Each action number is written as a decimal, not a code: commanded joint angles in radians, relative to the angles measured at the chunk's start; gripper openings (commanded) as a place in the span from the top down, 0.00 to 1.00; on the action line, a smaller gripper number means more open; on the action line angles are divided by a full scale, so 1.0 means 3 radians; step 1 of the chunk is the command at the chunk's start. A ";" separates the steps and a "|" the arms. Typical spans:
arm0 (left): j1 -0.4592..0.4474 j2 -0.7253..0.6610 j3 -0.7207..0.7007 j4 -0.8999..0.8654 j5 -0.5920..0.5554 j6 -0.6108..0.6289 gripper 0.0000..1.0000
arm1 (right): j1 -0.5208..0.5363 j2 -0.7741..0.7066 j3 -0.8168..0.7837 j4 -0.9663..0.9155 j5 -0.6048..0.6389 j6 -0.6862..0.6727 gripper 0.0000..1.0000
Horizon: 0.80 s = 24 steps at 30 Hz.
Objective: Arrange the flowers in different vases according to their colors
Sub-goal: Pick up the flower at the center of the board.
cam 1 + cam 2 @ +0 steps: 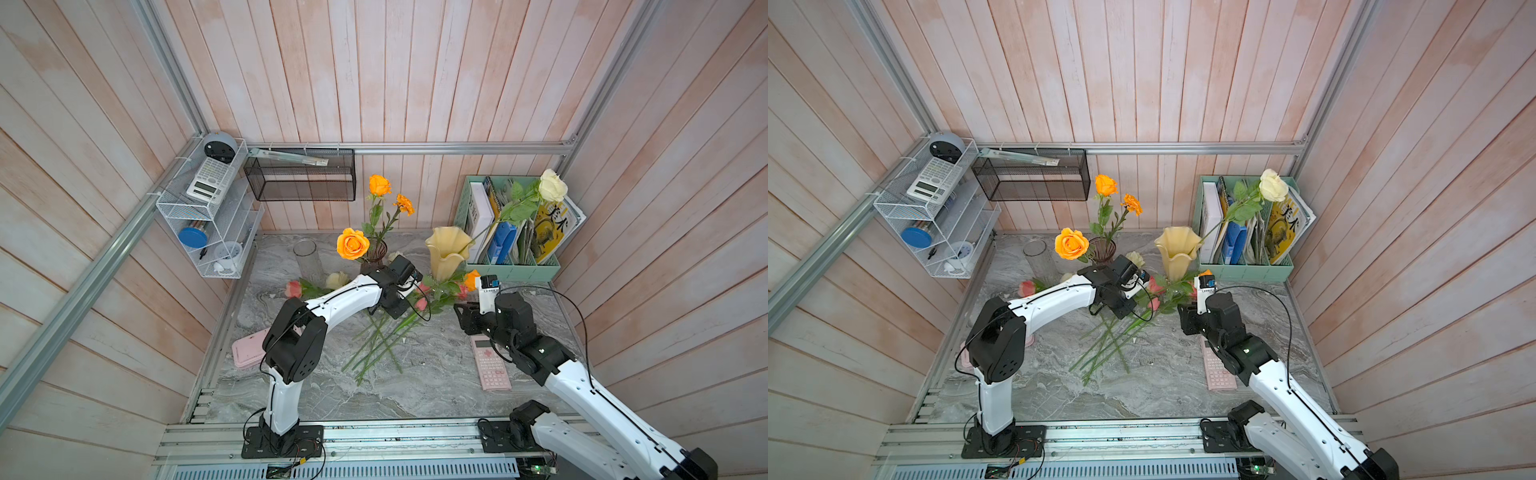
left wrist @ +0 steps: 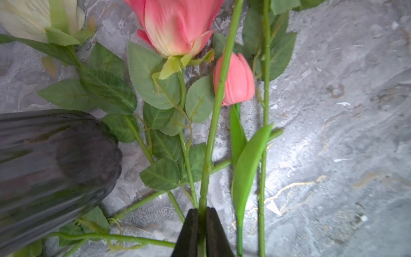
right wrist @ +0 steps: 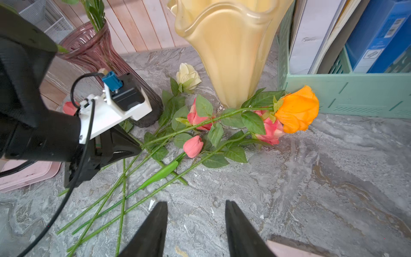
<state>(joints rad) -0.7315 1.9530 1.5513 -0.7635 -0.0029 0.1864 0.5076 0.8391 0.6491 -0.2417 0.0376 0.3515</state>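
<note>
Stem (image 2: 214, 124) of the orange rose (image 3: 298, 109), flat on the desk (image 3: 311, 178), is pinched in the left claw (image 2: 202, 210) and runs away from the purple vase (image 3: 80, 51) just beside it. The right claw (image 3: 196, 203) hangs part-open and empty, farther off.

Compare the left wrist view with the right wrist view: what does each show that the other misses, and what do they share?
Only the left wrist view: the jaws of the left gripper, close up, pinched on a green stem.
Only the right wrist view: the yellow vase, the orange rose, the mint file holder, the open right gripper.
Both: the purple vase, the pink bud, a cream rose, the marble table.
</note>
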 commanded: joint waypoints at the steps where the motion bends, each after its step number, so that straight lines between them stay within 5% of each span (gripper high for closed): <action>1: -0.0055 -0.0213 -0.0156 0.0067 0.0015 -0.0119 0.91 | 0.0015 -0.0119 -0.0044 -0.0089 0.0143 0.0050 0.52; 19: -0.0190 -0.1842 -0.1030 0.0274 0.0359 -0.0659 0.97 | 0.0001 -0.0385 0.0013 -0.0231 0.0358 -0.0022 0.51; 24: -0.0190 -0.2542 -0.1242 0.0568 0.0360 -0.0858 0.98 | -0.0004 -0.0678 -0.0064 -0.0069 -0.0184 -0.0146 0.51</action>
<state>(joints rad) -0.7876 1.2850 1.1946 -0.6754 0.0948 -0.0170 0.5068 0.6830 0.6403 -0.2901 0.0830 0.3412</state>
